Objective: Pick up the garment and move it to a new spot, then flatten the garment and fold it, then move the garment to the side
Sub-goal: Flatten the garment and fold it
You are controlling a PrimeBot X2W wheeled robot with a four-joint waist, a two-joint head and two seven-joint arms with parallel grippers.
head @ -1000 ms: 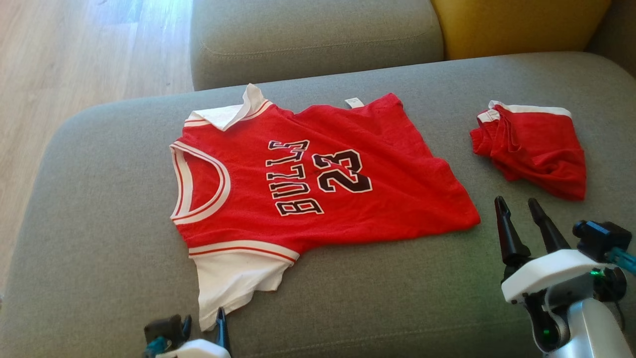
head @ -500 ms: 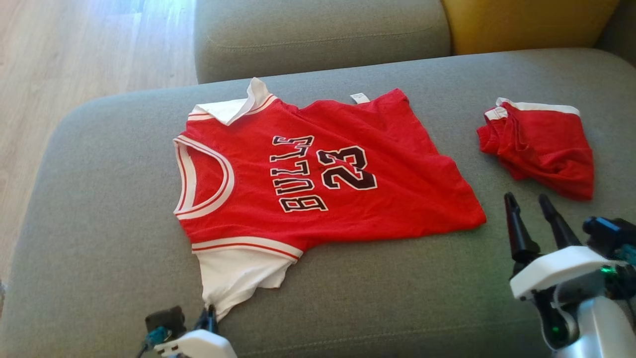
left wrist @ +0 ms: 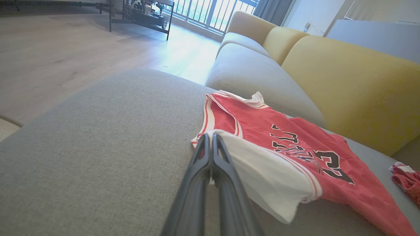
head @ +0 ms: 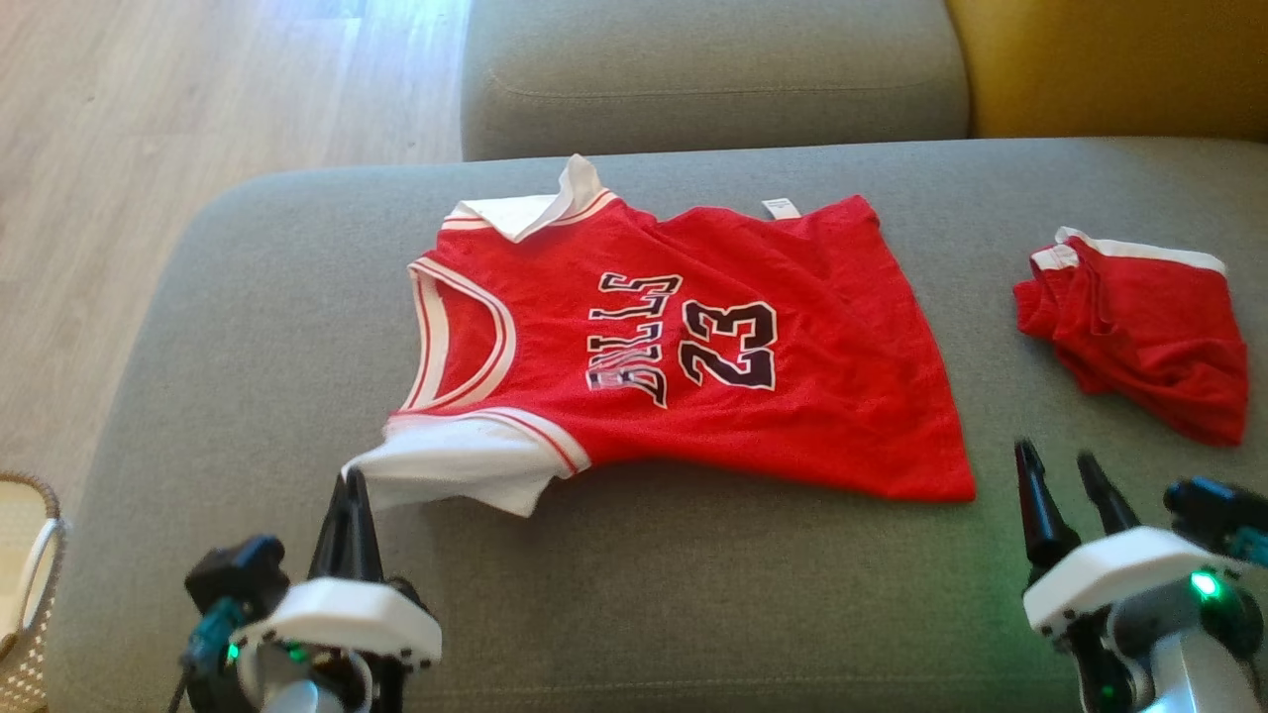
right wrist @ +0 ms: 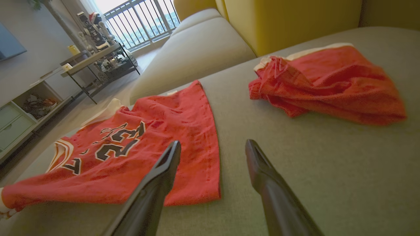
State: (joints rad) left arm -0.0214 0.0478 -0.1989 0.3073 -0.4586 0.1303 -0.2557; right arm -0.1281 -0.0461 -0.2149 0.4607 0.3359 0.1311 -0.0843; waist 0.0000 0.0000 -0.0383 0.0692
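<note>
While nipping the white sleeve corner of the red jersey (head: 693, 347), shut tight at the left pincer (head: 348, 478), fingers (left wrist: 193, 183) pressed together, cloth caught at the very tips. Holds that sleeve raised a little off the grey sofa seat (head: 644, 594); from the left wrist, seen as a white flap hanging just right of the closed fingers. Leaves the rest of the jersey lying on the seat, printed side up, neck hole toward the robot's left, hem toward the right, stretching away from the pincer tips across the seat's middle. Holds the right pincer (head: 1052, 454) wide open, nothing between its fingers, tips near the jersey's hem corner but apart from it. Shows a second, crumpled red garment (head: 1139, 327) farther right, beyond the open pincer and well apart from the jersey. Shows a yellow cushion (head: 1119, 59) behind and wood floor (head: 149, 149) at the left.
</note>
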